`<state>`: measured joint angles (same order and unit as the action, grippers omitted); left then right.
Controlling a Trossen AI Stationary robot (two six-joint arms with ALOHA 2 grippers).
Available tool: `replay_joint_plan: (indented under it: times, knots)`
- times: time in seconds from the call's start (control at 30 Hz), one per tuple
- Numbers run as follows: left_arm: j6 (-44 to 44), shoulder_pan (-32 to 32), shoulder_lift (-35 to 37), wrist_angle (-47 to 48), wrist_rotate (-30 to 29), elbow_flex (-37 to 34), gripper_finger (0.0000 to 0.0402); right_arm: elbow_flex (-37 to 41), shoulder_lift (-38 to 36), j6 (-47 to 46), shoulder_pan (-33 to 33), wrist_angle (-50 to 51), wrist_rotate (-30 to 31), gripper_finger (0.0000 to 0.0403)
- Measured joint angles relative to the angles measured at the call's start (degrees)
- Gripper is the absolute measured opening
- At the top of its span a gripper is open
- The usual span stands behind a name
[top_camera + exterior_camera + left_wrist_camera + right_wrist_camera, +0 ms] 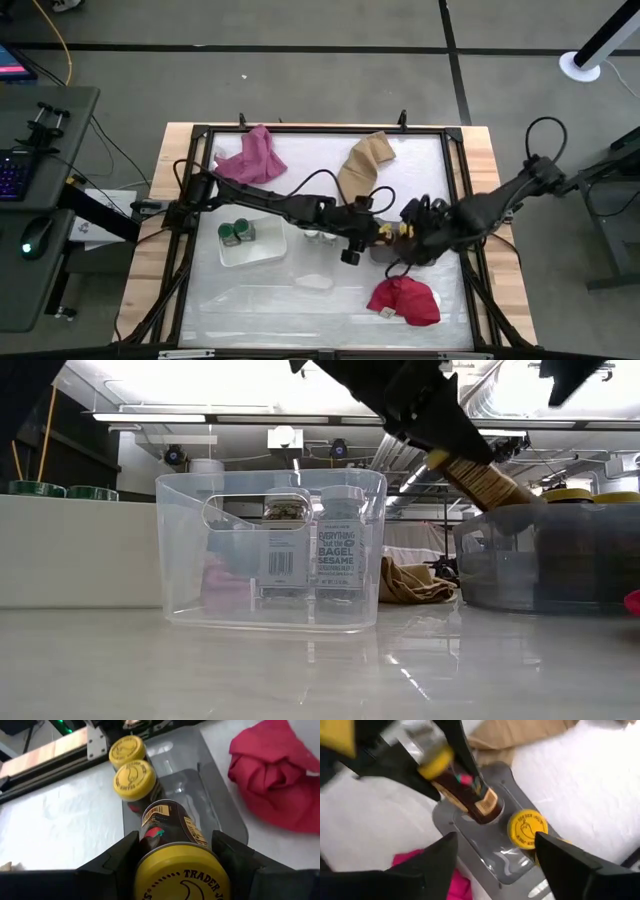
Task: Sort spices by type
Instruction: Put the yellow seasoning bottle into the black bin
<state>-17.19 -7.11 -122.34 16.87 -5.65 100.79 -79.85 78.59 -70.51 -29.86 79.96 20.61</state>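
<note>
My left gripper [175,851] is shut on a yellow-lidded amber jar [170,827] and holds it tilted over the grey tray [222,817]. Two more yellow-lidded jars [134,779] stand in that tray. In the high view the held jar [386,232] is right of the table's middle. My right gripper [492,870] is open and hovers above the grey tray [492,857], touching nothing. Two green-lidded jars [237,232] stand in the white tray [262,250]. Two white-lidded jars [310,545] stand in the clear tray [180,560]. My left gripper pinches the amber jar between its two fingers [122,857], on the jar's side just below the yellow lid [165,842]. The fingers slant down from the table's left and lie along the jar. The jar is lifted clear and tilted, with its base [487,809] pointing down at the grey tray.
A red cloth [405,300] lies near the grey tray toward the near edge. A pink cloth [252,158] and a tan cloth [365,160] lie by the far edge. A small white scrap [314,282] rests on the table. A black frame [455,180] rims the work area.
</note>
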Motion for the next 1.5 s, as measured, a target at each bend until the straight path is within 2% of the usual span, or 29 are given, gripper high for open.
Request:
replay_joint_plan:
  times: [0.1,0.27,0.3,0.47,0.57,0.67,0.77,0.93,1.27,1.5]
  knots:
    - [0.0,0.48,0.0,1.61,0.05,0.0,0.0193,4.93,0.63,-3.08,-1.02,-4.94,1.52,0.0204]
    - [-0.89,0.84,-0.33,2.9,0.06,0.0,0.0198,13.27,1.02,-4.0,-1.12,-16.94,0.44,0.0037]
    - [-0.99,0.84,-0.33,3.03,0.34,0.0,0.0198,14.6,1.02,-4.39,-0.81,-18.94,0.74,0.0019]
    - [-0.96,0.76,-0.33,3.27,2.65,-0.02,0.0198,17.96,1.0,-9.22,1.16,-22.0,3.86,0.0012]
    - [-0.92,0.73,-0.33,3.31,2.67,-0.02,0.0201,19.6,1.0,-9.43,2.2,-24.32,2.36,0.0004]
    - [-0.94,0.76,-0.33,3.48,2.67,-0.02,0.0205,21.47,1.0,-7.88,2.92,-30.86,-0.36,0.0002]
    - [-0.92,0.76,-0.33,3.49,2.67,-0.02,0.0207,22.61,1.0,-7.63,3.21,-35.14,0.16,0.0002]
    - [-0.96,0.76,-0.33,3.45,2.67,-0.04,0.0208,22.68,1.0,-8.19,3.66,-34.67,2.26,0.0001]
    - [-1.01,0.76,-0.39,3.43,2.67,-0.13,0.021,22.68,2.82,-8.1,3.68,-34.63,2.53,0.0]
    - [-1.03,0.76,-0.39,2.44,2.69,-0.15,0.0245,22.68,3.58,-8.1,3.73,-34.58,2.48,0.0]
